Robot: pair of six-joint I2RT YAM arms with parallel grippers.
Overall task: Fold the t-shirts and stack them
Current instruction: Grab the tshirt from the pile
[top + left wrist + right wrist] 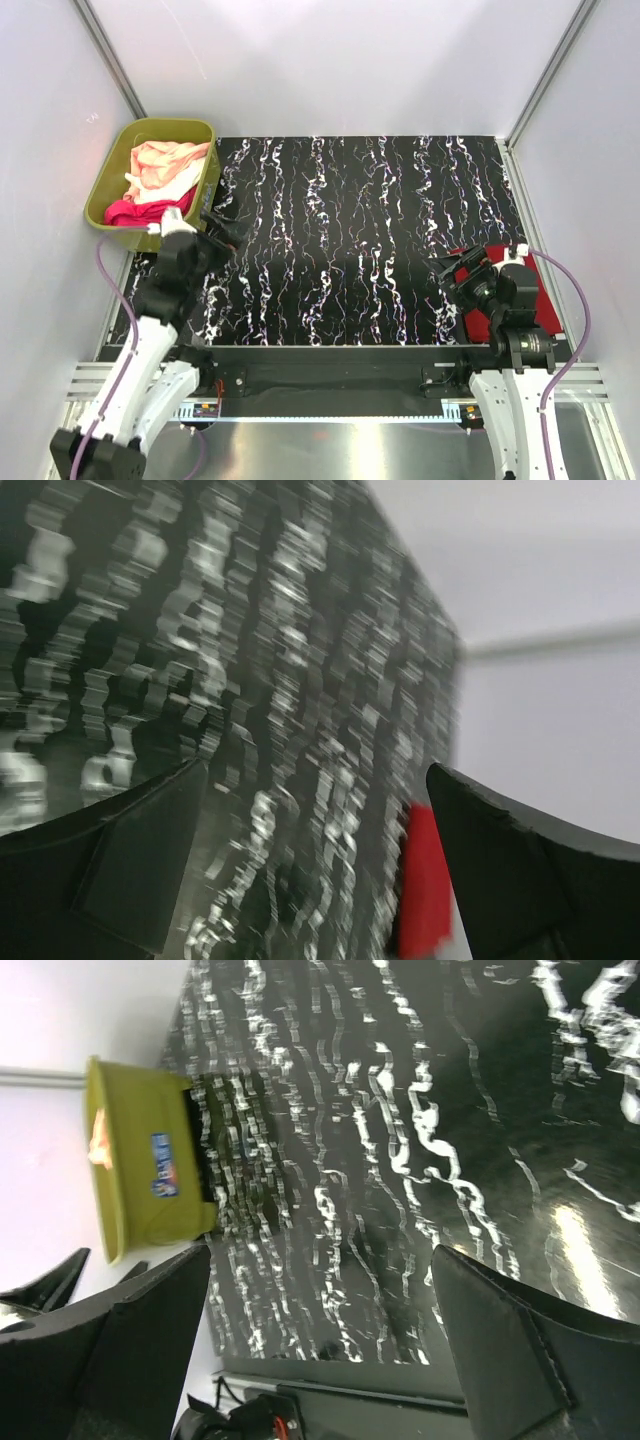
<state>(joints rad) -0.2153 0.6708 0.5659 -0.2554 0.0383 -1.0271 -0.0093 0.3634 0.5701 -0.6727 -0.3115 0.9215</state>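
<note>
The peach-pink t-shirt and the hot pink t-shirt lie crumpled in the olive tub at the far left. The red t-shirt lies flat at the near right. The cloth looks light and limp, best pinched at a raised fold. The left gripper and the right gripper are spread and empty.

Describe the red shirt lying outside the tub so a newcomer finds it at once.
Start at the black marbled table and go to its near right corner. The red shirt lies there, partly under the right arm. It is the only cloth outside the olive tub.
</note>
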